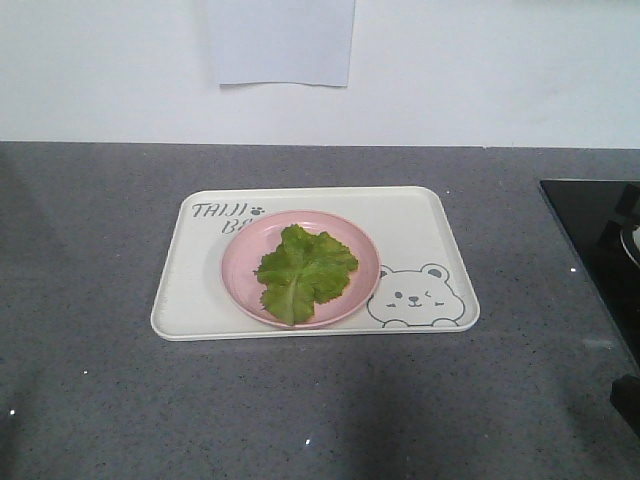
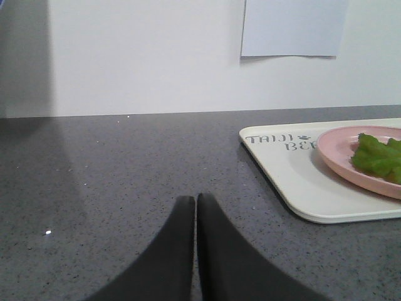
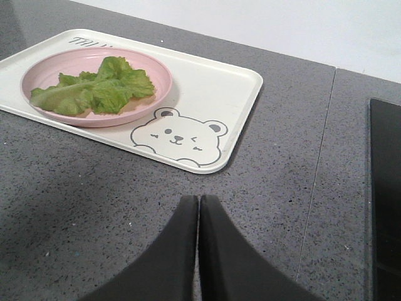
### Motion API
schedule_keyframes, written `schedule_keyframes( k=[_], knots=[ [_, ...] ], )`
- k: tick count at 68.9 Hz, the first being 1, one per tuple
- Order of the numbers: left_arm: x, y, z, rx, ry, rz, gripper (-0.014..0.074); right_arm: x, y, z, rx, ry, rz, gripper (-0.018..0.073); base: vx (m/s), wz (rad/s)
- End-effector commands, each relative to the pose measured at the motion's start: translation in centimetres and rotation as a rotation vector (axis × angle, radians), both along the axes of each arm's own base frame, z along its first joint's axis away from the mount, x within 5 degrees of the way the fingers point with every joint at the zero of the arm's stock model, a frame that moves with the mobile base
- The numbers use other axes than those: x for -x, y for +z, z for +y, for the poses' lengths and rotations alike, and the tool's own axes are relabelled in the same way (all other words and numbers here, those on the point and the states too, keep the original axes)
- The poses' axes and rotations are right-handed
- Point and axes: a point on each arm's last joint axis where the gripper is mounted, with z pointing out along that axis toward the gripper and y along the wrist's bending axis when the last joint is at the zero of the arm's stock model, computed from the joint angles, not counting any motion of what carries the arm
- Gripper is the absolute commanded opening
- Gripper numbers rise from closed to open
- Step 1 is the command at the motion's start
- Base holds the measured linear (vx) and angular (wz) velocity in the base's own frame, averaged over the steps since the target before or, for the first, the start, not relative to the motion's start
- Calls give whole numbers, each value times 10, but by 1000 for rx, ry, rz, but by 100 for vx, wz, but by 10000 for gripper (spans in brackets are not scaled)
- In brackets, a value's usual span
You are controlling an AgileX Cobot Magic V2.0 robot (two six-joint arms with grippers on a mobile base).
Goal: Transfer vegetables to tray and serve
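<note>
Grey speckled stone worktop [image 1: 90,400] runs under a white wall. Left hand [image 2: 195,207] hangs closed and empty, left of the cream rectangular plastic tray [image 1: 420,225]. On it, a round pink plate [image 1: 245,265] holds the green crinkly lettuce leaf [image 1: 303,272]. Right hand [image 3: 198,207], also closed and empty, waits near-right. For serving, I'd grip opposite tray edges and lift level.

The vegetables [image 1: 303,272] lie on a plate [image 1: 245,262], which sits on the tray [image 1: 420,225] on the worktop [image 1: 90,250]. The tray lies ahead-right of the left gripper [image 2: 195,202] and ahead-left of the right gripper [image 3: 198,202]; a cooktop [image 3: 383,200], seemingly, lies right.
</note>
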Motion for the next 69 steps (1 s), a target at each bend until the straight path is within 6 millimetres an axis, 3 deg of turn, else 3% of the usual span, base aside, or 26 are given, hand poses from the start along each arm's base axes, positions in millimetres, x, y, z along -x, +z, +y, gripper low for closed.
schedule_keyframes(
  k=[1,69],
  knots=[
    [-1,0,0,16,-3,-61,-6,-2,14,-1,-24,-19,-82,-6,0,0],
    [-1,0,0,16,-3,-60,-6,-2,13,-1,-20,-17,-75,-6,0,0]
  ],
)
